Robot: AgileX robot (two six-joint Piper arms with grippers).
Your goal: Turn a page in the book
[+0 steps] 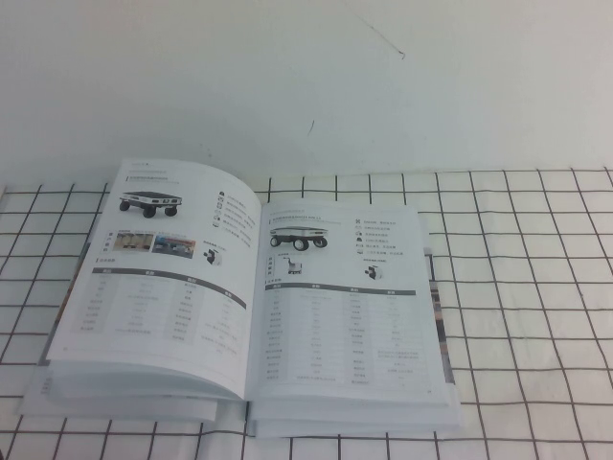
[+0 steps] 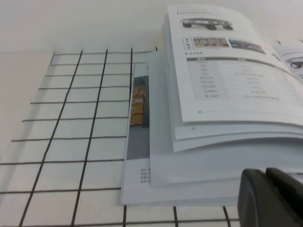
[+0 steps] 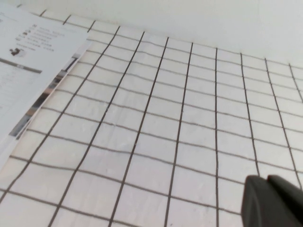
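The book (image 1: 244, 383) lies open on the gridded table, near the back. The page (image 1: 340, 297) is the right-hand one, lying flat, with a white black-wheeled cart, a dark bar and a table. The left-hand page (image 1: 163, 278) has two colour photos under its cart. Neither gripper shows in the high view. In the left wrist view my left gripper (image 2: 266, 172) is shut and empty, just off the book's (image 2: 213, 156) stacked left page edges. In the right wrist view my right gripper (image 3: 267, 179) is shut and empty over the grid, apart from the page (image 3: 28, 61).
The white table top with black grid lines (image 1: 517, 287) extends to the right of the book and, in the left wrist view, to its left (image 2: 71, 118). A plain white wall (image 1: 306, 77) stands behind. A loose cover sheet with colour photos (image 2: 137, 106) sticks out under the left pages.
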